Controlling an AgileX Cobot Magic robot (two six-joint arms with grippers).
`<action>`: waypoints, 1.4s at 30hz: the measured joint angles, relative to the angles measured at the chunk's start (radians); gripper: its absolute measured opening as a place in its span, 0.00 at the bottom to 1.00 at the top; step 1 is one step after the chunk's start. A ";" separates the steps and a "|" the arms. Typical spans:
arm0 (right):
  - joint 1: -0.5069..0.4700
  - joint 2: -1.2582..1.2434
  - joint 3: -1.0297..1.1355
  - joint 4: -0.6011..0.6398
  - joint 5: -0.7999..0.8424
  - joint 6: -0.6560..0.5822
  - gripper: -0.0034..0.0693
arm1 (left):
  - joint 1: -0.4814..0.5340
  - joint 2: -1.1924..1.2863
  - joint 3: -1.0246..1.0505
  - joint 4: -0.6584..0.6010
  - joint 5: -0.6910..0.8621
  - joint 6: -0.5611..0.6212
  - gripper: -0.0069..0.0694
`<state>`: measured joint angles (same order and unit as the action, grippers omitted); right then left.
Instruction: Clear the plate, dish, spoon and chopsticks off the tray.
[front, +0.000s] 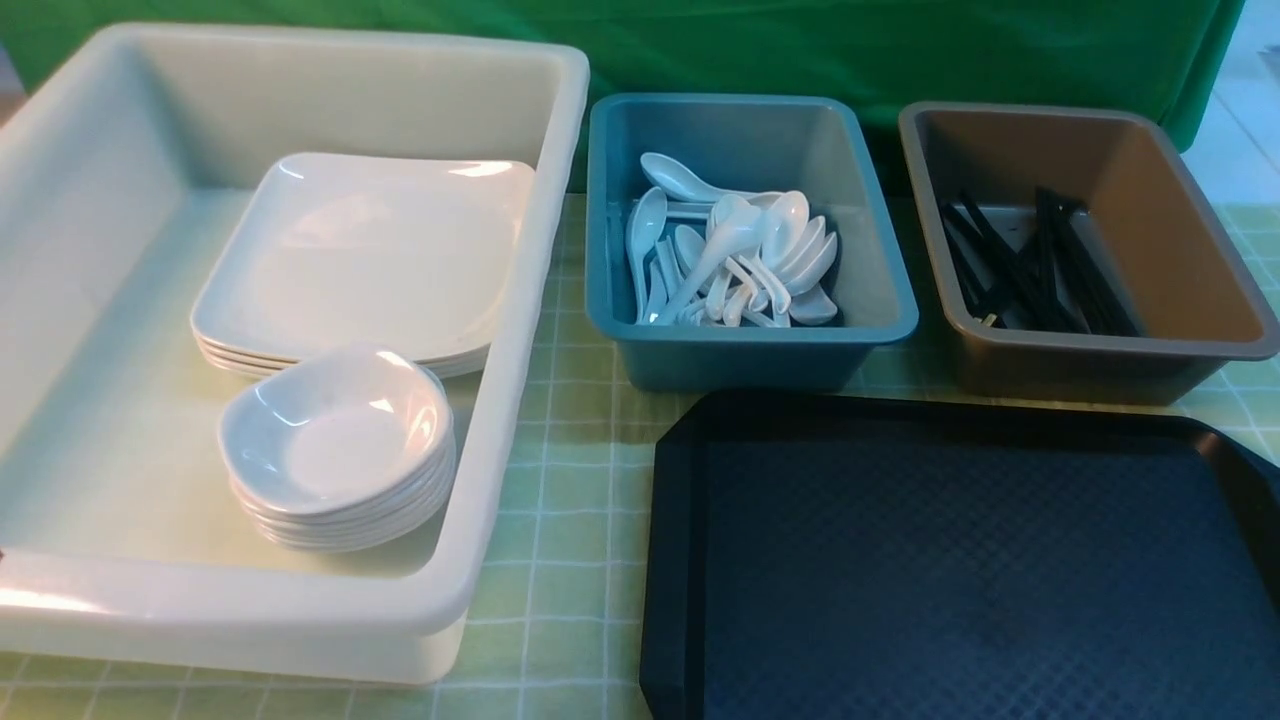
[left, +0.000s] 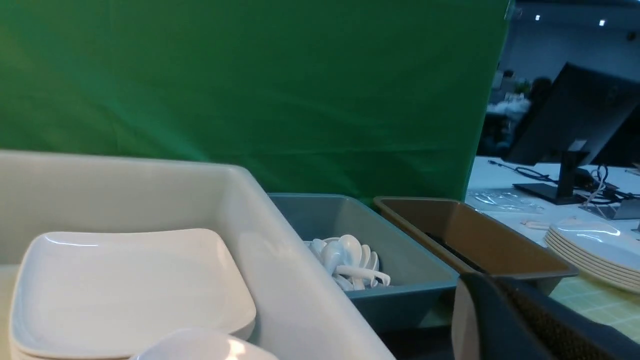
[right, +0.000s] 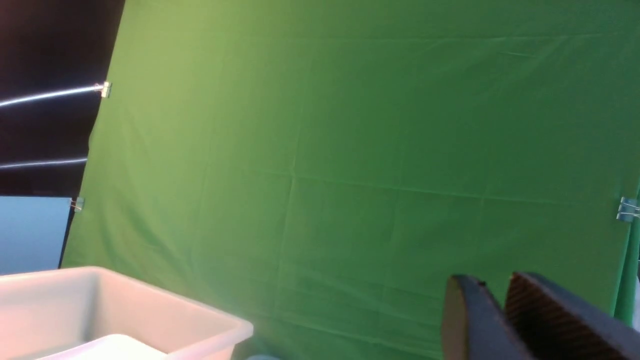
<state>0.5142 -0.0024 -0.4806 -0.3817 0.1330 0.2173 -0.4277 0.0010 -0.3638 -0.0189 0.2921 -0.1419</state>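
Observation:
The black tray (front: 960, 560) lies bare at the front right. A stack of white plates, topped by the plate (front: 365, 250) (left: 130, 285), sits in the white tub beside a pile of small dishes (front: 335, 430). White spoons (front: 735, 255) (left: 350, 260) fill the blue tub. Black chopsticks (front: 1030, 265) lie in the brown tub. Neither arm shows in the front view. My left gripper (left: 487, 282) is shut on nothing, its tips in front of the brown tub. My right gripper (right: 500, 287) faces the green backdrop, slightly open, with only green cloth showing in the gap.
The big white tub (front: 520, 400) (right: 125, 305) fills the left side. The blue tub (front: 750, 350) and brown tub (front: 1200, 340) stand behind the tray on a green checked cloth. Another stack of plates (left: 595, 250) sits beyond the brown tub.

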 joint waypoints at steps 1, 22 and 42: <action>0.000 0.000 0.000 0.000 0.000 0.000 0.20 | 0.000 0.000 0.001 0.000 -0.001 0.000 0.07; 0.000 0.000 0.000 0.000 0.002 0.001 0.27 | 0.078 -0.002 0.044 0.025 -0.001 0.158 0.07; 0.000 0.000 0.000 0.000 0.003 0.001 0.34 | 0.450 -0.001 0.371 0.003 -0.073 0.265 0.07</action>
<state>0.5142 -0.0024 -0.4806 -0.3817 0.1364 0.2182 0.0221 0.0005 0.0068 -0.0159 0.2193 0.1231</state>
